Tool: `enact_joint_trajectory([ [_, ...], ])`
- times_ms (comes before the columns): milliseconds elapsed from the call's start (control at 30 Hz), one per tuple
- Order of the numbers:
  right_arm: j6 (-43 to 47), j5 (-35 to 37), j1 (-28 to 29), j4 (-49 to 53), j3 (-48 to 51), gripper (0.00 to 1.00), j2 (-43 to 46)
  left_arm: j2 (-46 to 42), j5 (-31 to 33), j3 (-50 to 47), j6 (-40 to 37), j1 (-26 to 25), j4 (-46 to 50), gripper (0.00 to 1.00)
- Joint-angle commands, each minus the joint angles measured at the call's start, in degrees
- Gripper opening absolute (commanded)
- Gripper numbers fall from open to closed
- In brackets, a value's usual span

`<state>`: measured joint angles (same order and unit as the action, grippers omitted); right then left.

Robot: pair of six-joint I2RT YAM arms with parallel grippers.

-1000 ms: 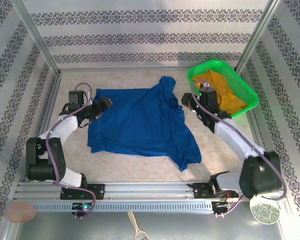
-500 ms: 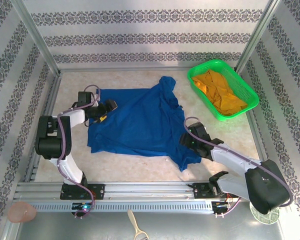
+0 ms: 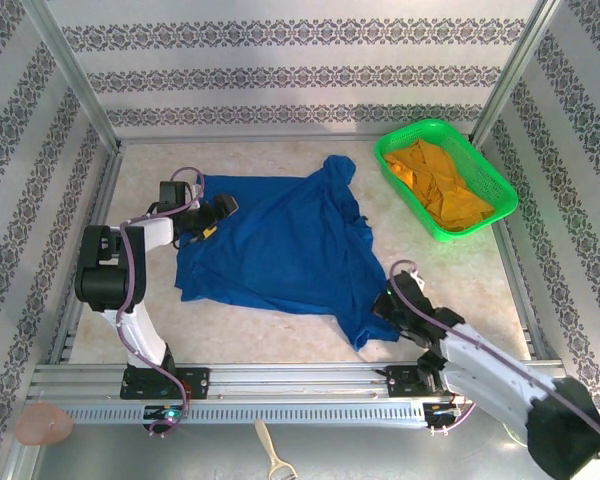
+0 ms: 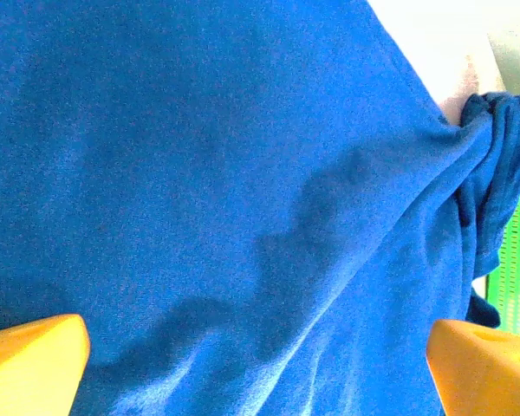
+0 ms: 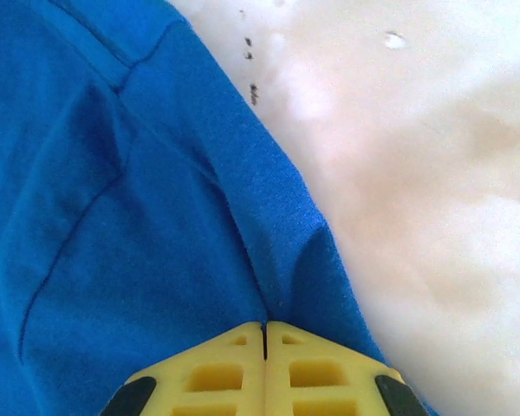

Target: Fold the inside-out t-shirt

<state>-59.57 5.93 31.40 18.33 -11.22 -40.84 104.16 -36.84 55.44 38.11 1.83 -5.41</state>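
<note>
Found a green plastic basket (image 3: 383, 156) at the far right corner of the worktop (image 3: 270, 335), with a crumpled orange-yellow garment (image 3: 442, 188) lying inside it. Caught a sliver of the same basket (image 4: 513, 260) at the right edge of the left wrist view.

Found the inside-out t-shirt (image 3: 280, 250), royal blue, spread mostly flat over the middle of the worktop and apart from the basket. Saw one part bunched toward the far side and one corner trailing toward the near right.

Noted a bare strip of pale worktop between the shirt's near edge and the metal rail (image 3: 290, 380) carrying the arm bases. Noted a wider bare patch on the right, between shirt and basket, and a narrower strip along the left. Saw patterned walls (image 3: 300, 70) closing off the far, left and right sides.

Saw the left arm folded, elbow back by the left side, forearm reaching in over the shirt's left edge. Found the left claw (image 3: 223, 218) spread wide, its orange fingers at the two lower corners of the wrist view over wrinkled blue cloth (image 4: 243, 173).

Saw the right arm stretched low from the near right. Found the right claw (image 3: 386, 304) pressed together and pinching the shirt's near right corner, with a crease of seamed fabric (image 5: 113, 217) drawn into the yellow tips (image 5: 264, 334) beside bare worktop (image 5: 433, 173).
</note>
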Motion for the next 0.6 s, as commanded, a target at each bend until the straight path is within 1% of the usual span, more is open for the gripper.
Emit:
enact_joint_trajectory([
  [0,-4.1,3.0,0.6,11.9,1.0,0.14,9.1,-5.0,0.6,1.3,-2.1,-0.7,2.3,1.00],
  [33,-4.2,3.3,0.5,13.8,0.8,0.34,11.7,-8.0,1.7,0.8,-3.2,-0.7,4.7,1.00],
  [67,-4.1,3.7,0.5,15.5,0.3,0.46,13.5,-11.3,2.7,0.1,-4.5,-0.7,7.2,1.00],
  [100,-3.9,4.0,0.5,16.8,-0.2,0.51,14.7,-14.4,3.7,-0.9,-5.5,-0.7,8.9,1.00],
  [200,-2.4,4.9,0.4,18.0,-1.8,0.54,15.8,-25.0,7.1,-5.1,-8.6,-0.6,17.3,1.00],
  [300,1.0,5.7,0.1,16.3,-4.4,0.54,13.3,-35.0,10.8,-10.5,-10.8,-0.6,26.0,0.97],
  [367,4.5,5.9,-0.5,14.7,-6.9,0.54,9.8,-40.4,13.2,-14.3,-11.6,-0.6,30.5,0.90],
  [433,8.9,5.3,-1.5,12.7,-9.9,0.54,6.1,-43.8,14.2,-17.8,-11.3,-0.7,32.5,0.84],
  [467,11.0,4.6,-2.3,11.6,-11.7,0.56,4.0,-45.2,14.7,-19.4,-11.2,-0.6,33.2,0.78],
  [533,15.3,2.7,-4.0,9.8,-14.8,0.56,0.2,-46.3,16.3,-21.9,-11.1,-0.6,33.7,0.71],
  [567,17.4,1.5,-5.0,8.7,-16.1,0.56,-1.8,-46.4,16.9,-22.8,-10.7,-0.7,33.5,0.69],
])
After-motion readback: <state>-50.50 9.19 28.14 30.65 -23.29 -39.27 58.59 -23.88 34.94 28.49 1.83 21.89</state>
